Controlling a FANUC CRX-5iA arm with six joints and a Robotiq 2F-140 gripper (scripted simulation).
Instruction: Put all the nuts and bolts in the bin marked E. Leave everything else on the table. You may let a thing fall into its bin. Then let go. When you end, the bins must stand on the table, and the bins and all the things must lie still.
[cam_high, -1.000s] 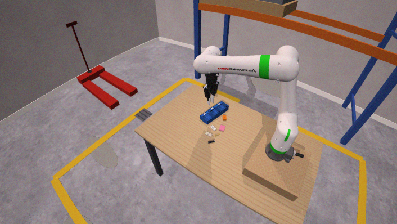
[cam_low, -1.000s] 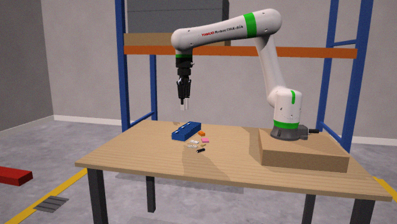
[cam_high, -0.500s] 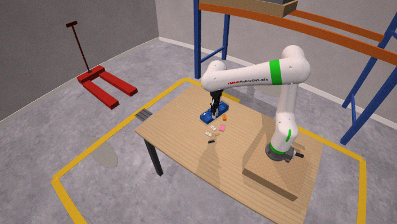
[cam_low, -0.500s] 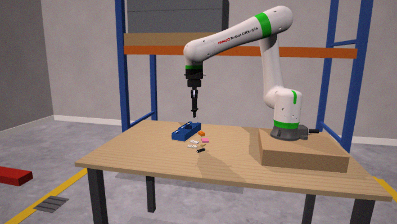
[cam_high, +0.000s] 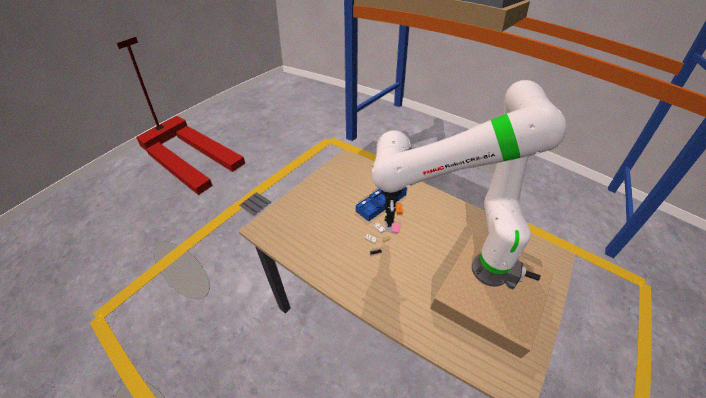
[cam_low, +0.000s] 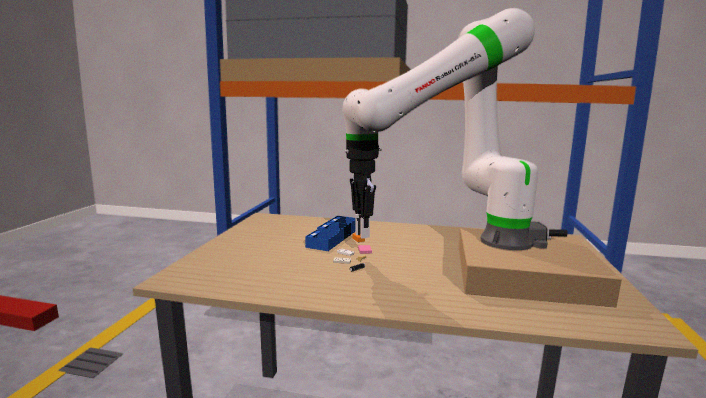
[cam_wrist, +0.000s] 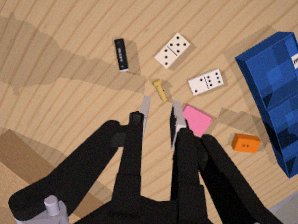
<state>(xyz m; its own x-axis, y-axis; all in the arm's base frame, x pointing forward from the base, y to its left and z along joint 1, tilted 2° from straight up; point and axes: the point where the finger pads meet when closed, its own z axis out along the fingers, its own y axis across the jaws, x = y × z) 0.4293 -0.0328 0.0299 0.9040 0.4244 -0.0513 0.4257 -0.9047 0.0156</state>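
My gripper (cam_wrist: 160, 108) (cam_high: 389, 222) (cam_low: 365, 232) points straight down, low over the table. Its fingers stand a little apart with nothing between them. A small brass bolt (cam_wrist: 158, 88) (cam_high: 386, 239) (cam_low: 361, 258) lies on the wood just ahead of the fingertips. A short flat black stick lies farther out. The blue row of bins (cam_wrist: 276, 96) (cam_high: 372, 202) (cam_low: 327, 234) stands beside the gripper; its labels cannot be read here.
A pink eraser (cam_wrist: 197, 120) (cam_high: 396, 228) (cam_low: 365, 248) lies right beside one fingertip. An orange block (cam_wrist: 245, 141) lies near the bins. Two white dominoes (cam_wrist: 172, 50) (cam_wrist: 206, 82) lie between the bolt and the bins. The arm's base block (cam_low: 540, 280) stands at the table's right.
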